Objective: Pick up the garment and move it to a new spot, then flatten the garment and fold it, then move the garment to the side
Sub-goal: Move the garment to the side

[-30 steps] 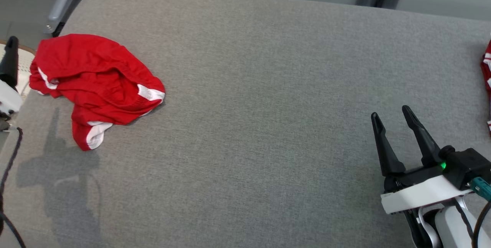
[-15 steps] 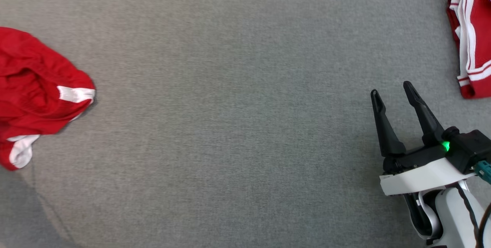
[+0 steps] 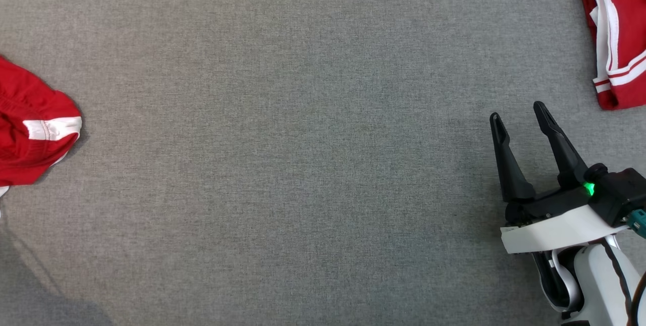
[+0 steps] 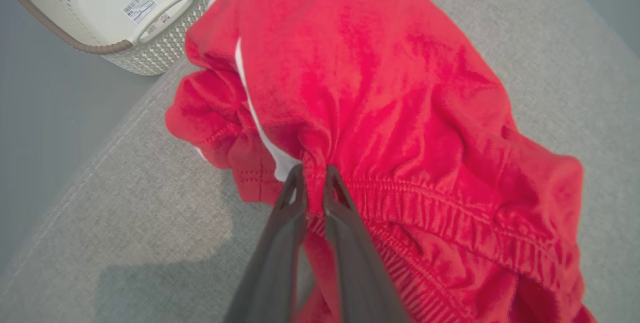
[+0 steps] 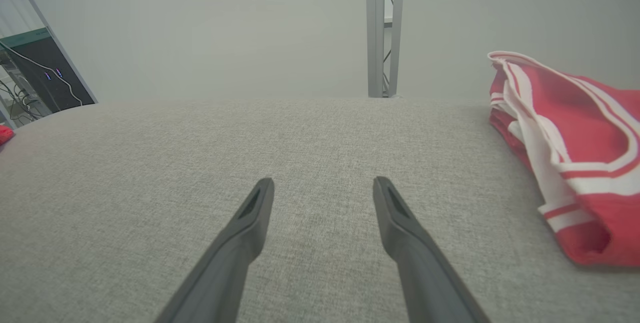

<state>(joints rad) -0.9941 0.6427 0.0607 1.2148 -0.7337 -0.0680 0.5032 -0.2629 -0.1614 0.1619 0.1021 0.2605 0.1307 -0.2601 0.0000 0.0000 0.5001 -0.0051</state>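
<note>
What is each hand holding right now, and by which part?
The left hand pinches the red garment at its elastic waistband; the right hand is open, holding nothing.

Illumination even, diffuse, moderately bright; no glare on the grey fabric surface [image 3: 303,139]. Head view: sharp throughout, soft shadow [image 3: 35,301] at 8 o'clock, green indicator lamp [image 3: 588,188] glowing at 3 o'clock. Left wrist view: red garment [image 4: 400,88] oversaturated, detail soft; left gripper [image 4: 310,175] blurred toward 6 o'clock. Right wrist view: pale, low contrast toward 12 o'clock; weave crisp at centre.
</note>
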